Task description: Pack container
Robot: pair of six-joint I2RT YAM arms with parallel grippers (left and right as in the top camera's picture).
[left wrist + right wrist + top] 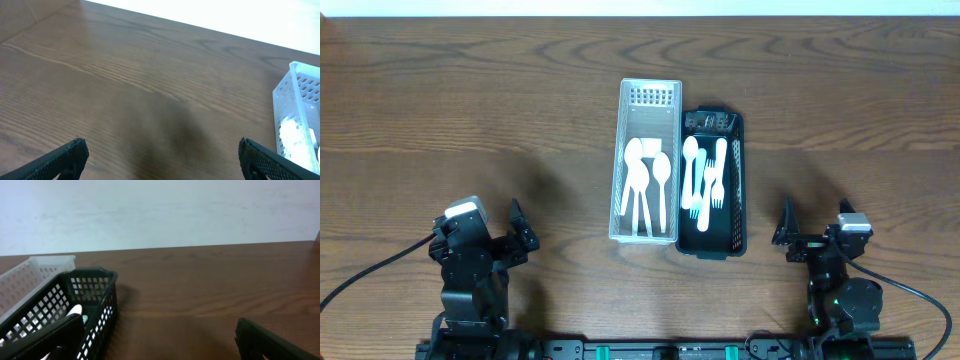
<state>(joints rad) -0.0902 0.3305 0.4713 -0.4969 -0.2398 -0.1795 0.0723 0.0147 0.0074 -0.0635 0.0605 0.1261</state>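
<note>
Perforated white plastic bin (650,97), black lattice basket (737,190), woodgrain table (470,120)

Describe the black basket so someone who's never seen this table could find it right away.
On the wooden table, two slotted baskets sit side by side at the centre. The black basket is the right-hand one, holding white forks; its neighbour, the white basket, holds spoons.

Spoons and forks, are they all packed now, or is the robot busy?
It looks done. Most of the spoons lie in the white basket, the forks and one spoon in the black basket beside it. Nothing is in hand: the left gripper and right gripper are open and empty. No loose cutlery shows on the table, so nothing seems left.
</note>
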